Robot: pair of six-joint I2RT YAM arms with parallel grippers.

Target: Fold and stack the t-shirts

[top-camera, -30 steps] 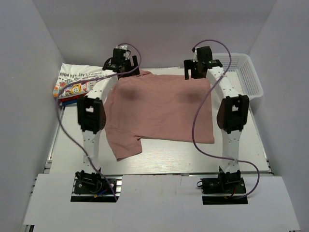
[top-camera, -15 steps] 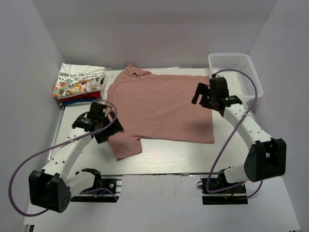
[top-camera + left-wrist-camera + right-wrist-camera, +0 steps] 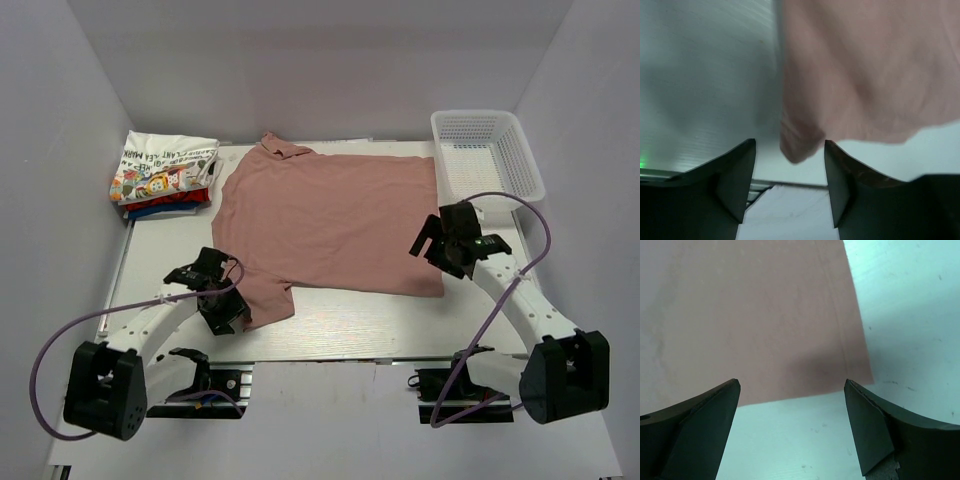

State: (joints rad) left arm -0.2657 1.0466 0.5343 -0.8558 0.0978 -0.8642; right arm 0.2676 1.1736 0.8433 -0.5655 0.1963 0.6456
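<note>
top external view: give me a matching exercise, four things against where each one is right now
Things:
1. pink t-shirt
2. folded tee stack
3. mesh basket
4. right gripper

Places:
a. far right corner
b. spread flat in the middle
c. at the shirt's near right corner
d. far left corner

Pairs: 1-b, 2-d, 3-a, 4-c

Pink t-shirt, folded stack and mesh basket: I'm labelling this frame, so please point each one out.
pink t-shirt (image 3: 330, 220), top external view, middle of its spread body.
folded stack (image 3: 165, 170), top external view, white printed tee on top.
mesh basket (image 3: 480, 165), top external view, bare floor inside.
</note>
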